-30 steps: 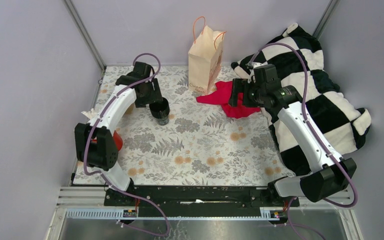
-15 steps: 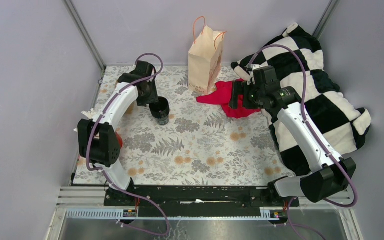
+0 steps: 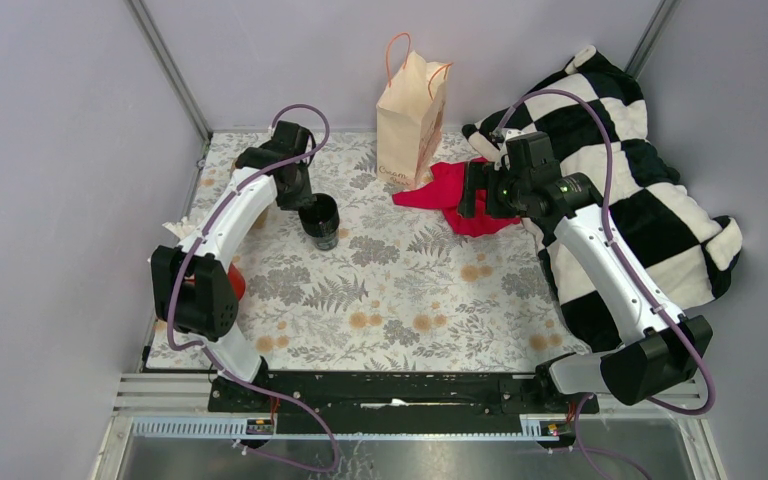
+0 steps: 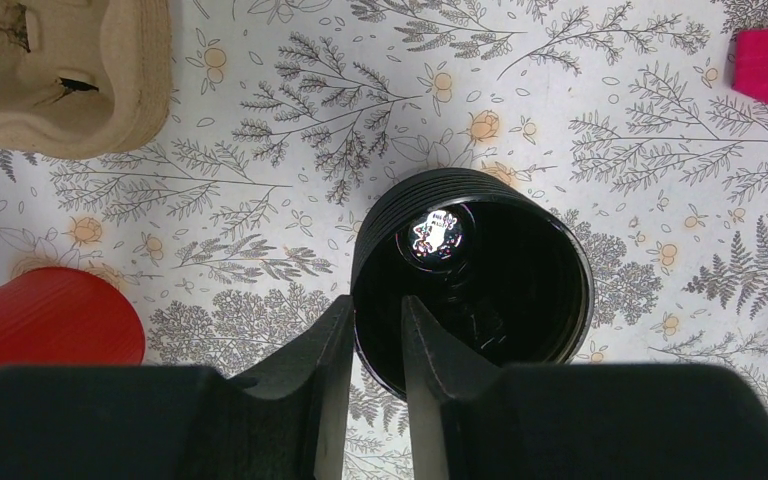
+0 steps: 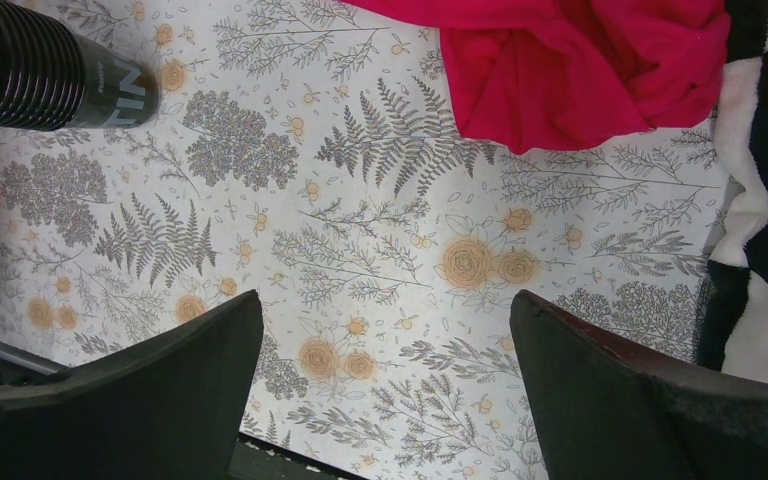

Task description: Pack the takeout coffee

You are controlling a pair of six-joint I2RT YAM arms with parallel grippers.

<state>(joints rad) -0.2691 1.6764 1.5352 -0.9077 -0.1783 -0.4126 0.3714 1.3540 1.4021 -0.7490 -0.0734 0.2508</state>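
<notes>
Pinching the near wall of the stack of nested dark plastic cups, the left gripper (image 4: 377, 308) has one smooth finger outside, one inside. The stack stands upright on the floral tablecloth (image 3: 410, 290), left of the tan paper bag (image 3: 412, 118); its glossy interior is too dark to read. The right gripper's (image 5: 385, 305) jaws hang wide apart.

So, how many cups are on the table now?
Several. A stack of nested dark cups stands left of centre, its rim in the left hand. The red cup is at the left edge, partly behind the left arm. Others may be hidden.
</notes>
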